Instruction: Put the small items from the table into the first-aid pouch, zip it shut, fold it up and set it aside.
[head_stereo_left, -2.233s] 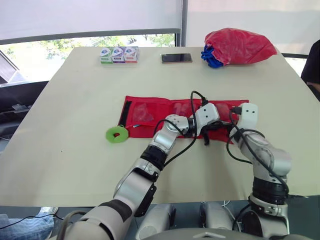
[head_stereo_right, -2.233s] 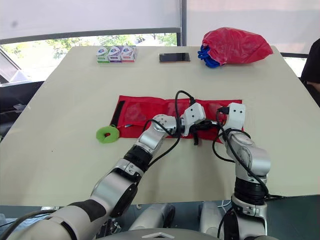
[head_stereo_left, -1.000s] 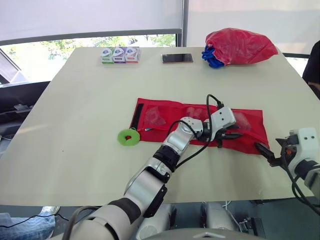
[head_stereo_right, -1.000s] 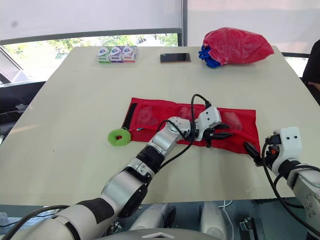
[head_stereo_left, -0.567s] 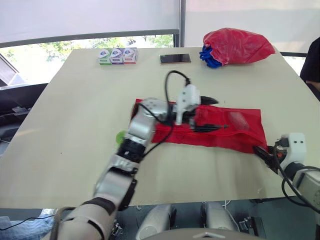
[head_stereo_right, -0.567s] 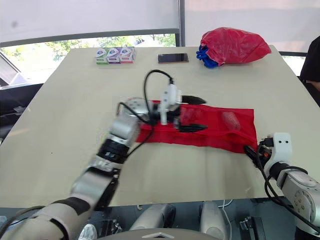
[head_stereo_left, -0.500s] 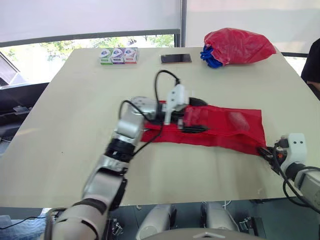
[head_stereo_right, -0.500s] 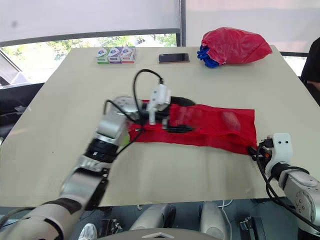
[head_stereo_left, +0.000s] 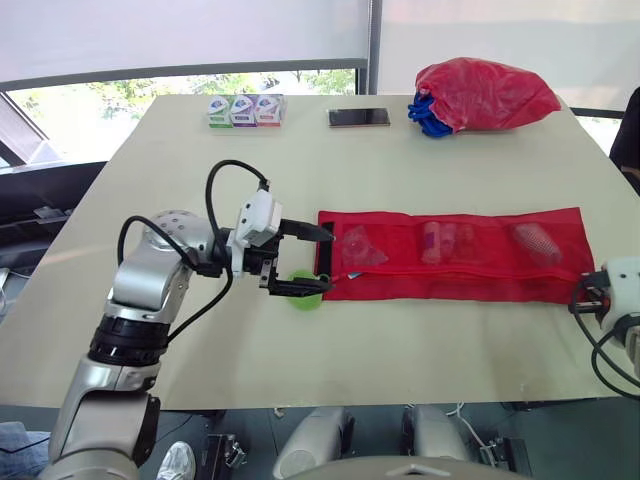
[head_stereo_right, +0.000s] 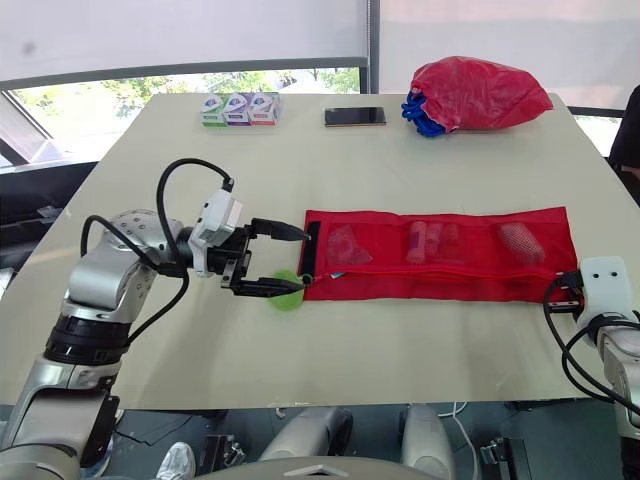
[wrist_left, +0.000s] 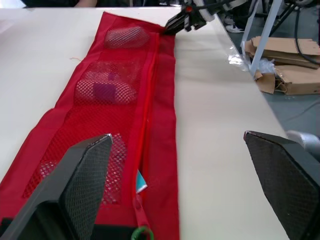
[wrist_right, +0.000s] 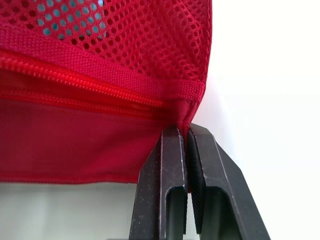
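The red mesh first-aid pouch lies unfolded and stretched flat across the table, with small items showing through its mesh pockets. My left gripper is open at the pouch's left end, one finger on either side of that edge, holding nothing. A green ring lies on the table under its nearer finger. My right gripper is shut on the pouch's near right corner. In the left wrist view the zip line runs down the pouch's length.
At the back of the table stand three small boxes, a dark phone and a red bag with blue cord. A person's dark sleeve shows at the right edge. Bare table lies near the front edge.
My left gripper let go, opened and drew back to the pouch's left end. My right gripper shut on the right corner, and the pouch now lies pulled out flat.
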